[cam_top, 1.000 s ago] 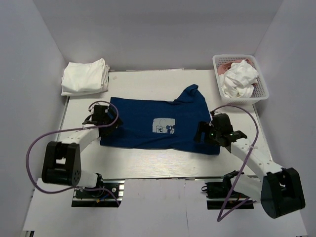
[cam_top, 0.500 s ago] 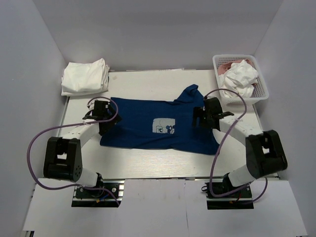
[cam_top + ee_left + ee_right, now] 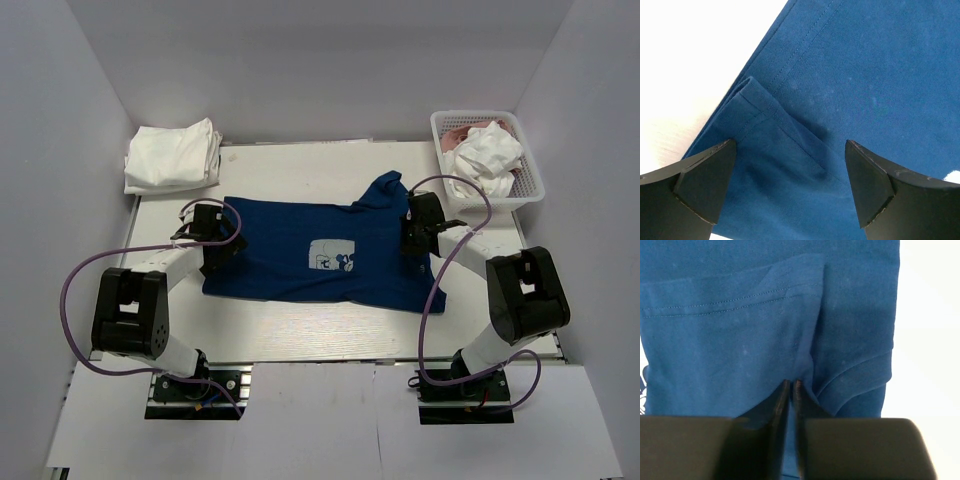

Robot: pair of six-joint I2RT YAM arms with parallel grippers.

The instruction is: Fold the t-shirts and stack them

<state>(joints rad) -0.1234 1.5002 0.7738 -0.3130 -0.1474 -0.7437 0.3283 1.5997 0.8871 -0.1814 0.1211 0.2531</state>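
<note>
The navy blue t-shirt [image 3: 320, 250] lies spread flat mid-table, white print facing up. My left gripper [image 3: 220, 248] hovers over its left edge, jaws wide open; in the left wrist view the left gripper [image 3: 790, 145] straddles a stitched fold of the navy cloth [image 3: 850, 75]. At the shirt's right side, near the sleeve, my right gripper [image 3: 415, 240] is shut. In the right wrist view the right gripper [image 3: 791, 382] pinches a ridge of the navy cloth [image 3: 740, 350]. Folded white t-shirts [image 3: 172, 155] are stacked at the far left corner.
A white lattice basket [image 3: 537, 184] stands at the far right and holds a crumpled white tee [image 3: 485, 160] over a pink one [image 3: 460, 133]. Purple cables loop beside both arms. Walls close in on the table at the left, right and back.
My right gripper moved away from the near edge along the shirt's right side, then closed on the cloth. The left gripper crept slightly farther and stayed open.
</note>
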